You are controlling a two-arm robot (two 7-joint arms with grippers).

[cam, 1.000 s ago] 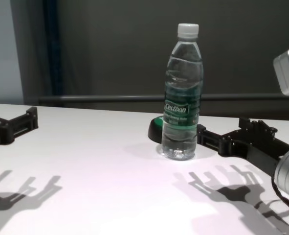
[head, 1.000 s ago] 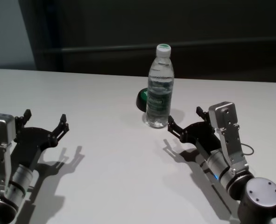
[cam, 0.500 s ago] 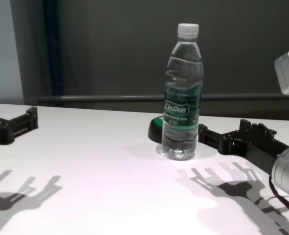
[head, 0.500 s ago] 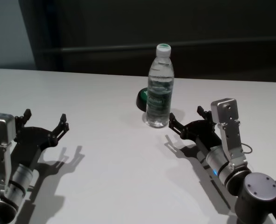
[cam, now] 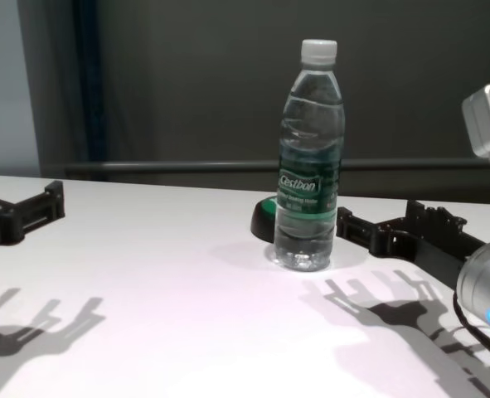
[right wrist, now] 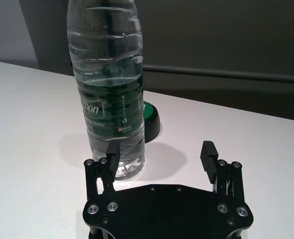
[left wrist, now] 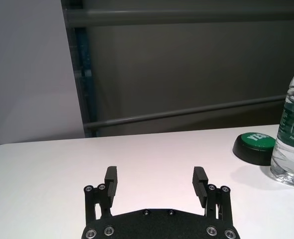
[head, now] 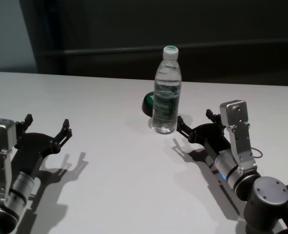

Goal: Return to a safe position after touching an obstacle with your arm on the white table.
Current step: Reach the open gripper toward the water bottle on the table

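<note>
Tall clear plastic water bottle with white cap and green label [head: 166, 92] upright near the white tabletop's [head: 119, 180] far edge. Right gripper [head: 193, 126] jaws apart; bottle sits just outside the inner jaw, not between them, contact unclear. Left gripper [head: 46, 129] jaws apart, well apart from the bottle.

One water bottle [head: 166, 92] is standing on the white table [head: 114, 165]. One black-and-green dome [head: 147, 103] is sitting there too. Two grippers are showing
</note>
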